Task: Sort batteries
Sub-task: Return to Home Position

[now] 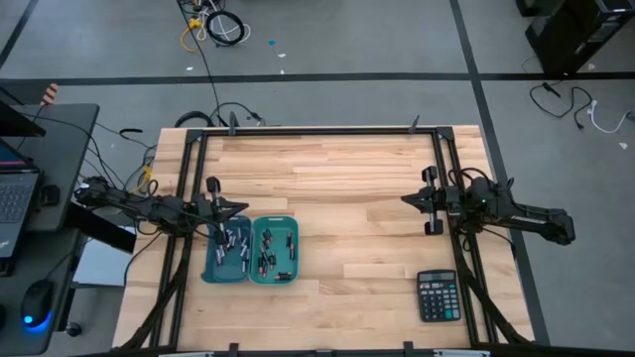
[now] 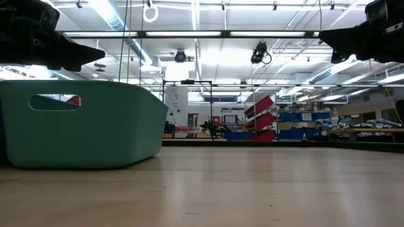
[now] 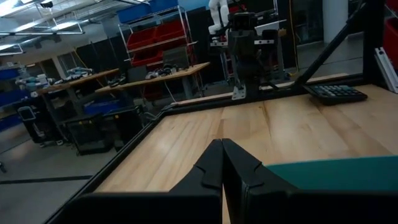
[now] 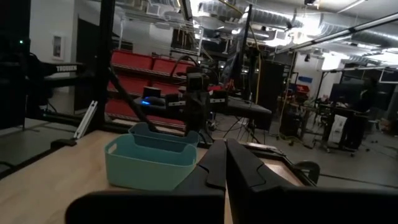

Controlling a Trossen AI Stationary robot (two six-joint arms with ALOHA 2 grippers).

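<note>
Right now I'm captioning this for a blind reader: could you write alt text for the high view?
Two teal bins sit side by side at the wooden table's lower left, both holding small batteries. A black calculator lies at lower right. The left arm hangs beside the bins, the right arm opposite, jaws shut.

Left dark six-joint arm: folded low, reaching inward from left side. Left two-finger gripper: level, tip pointing toward right arm, fingers pressed together, nothing between. Right dark six-joint arm: mirrored pose from right side. Right two-finger gripper: level, facing left arm, fingers closed, empty.
</note>
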